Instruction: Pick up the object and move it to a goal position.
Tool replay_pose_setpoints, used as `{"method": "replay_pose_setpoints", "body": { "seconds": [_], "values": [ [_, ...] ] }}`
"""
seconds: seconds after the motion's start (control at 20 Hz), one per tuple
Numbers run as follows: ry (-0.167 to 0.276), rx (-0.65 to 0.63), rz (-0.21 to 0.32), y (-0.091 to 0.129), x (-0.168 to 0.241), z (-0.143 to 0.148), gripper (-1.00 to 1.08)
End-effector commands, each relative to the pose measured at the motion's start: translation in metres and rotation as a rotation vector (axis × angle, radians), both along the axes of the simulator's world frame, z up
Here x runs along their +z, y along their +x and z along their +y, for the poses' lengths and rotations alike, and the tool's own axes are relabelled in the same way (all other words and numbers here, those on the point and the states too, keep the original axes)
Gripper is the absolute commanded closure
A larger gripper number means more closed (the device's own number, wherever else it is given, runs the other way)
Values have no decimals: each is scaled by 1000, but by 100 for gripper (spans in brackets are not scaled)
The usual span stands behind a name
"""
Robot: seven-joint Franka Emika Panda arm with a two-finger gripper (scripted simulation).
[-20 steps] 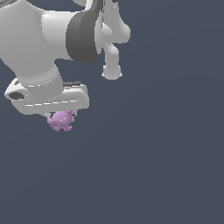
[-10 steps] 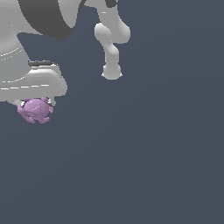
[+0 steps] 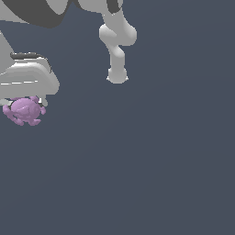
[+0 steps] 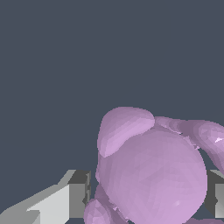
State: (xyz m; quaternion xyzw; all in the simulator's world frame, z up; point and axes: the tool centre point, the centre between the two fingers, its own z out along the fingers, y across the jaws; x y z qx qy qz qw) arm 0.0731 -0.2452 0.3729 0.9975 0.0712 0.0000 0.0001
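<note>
The Panda arm's white hand sits at the far left edge of the exterior view, and directly beneath it hangs the pink-purple figure (image 3: pixel 25 110), a small lumpy toy with a rounded body and stubby knobs sticking out around its lower edge. The end effector (image 3: pixel 26 104) is mostly hidden here by the hand's housing and by the figure itself; only a sliver of each finger shows, one on either side of the toy.

In the wrist view the figure (image 4: pixel 153 173) fills much of the frame between the two fingers (image 4: pixel 78 194). One grey finger pad lies against one flank of the toy and the second finger shows at the opposite edge of the picture against the other flank. The end effector (image 4: pixel 148 197) is closed onto the figure, its jaws held apart only by the width of the toy's body. A large rounded lobe rises from the body, and further knobs trail off to one side.

Farther along in the exterior view, a white link of the arm (image 3: pixel 117 43) reaches down from the upper edge and ends in a rounded tip. Everything else is a uniform dark grey-blue backdrop (image 3: pixel 160 160); whether the figure is touching it or hanging clear of it cannot be told.
</note>
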Motion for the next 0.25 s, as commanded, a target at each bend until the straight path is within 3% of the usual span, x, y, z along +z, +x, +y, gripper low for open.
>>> {"method": "replay_pose_setpoints", "body": {
  "seconds": [0.0, 0.2],
  "values": [
    [0, 1, 0, 1, 3, -2, 108],
    [0, 1, 0, 1, 4, -3, 108]
  ]
}}
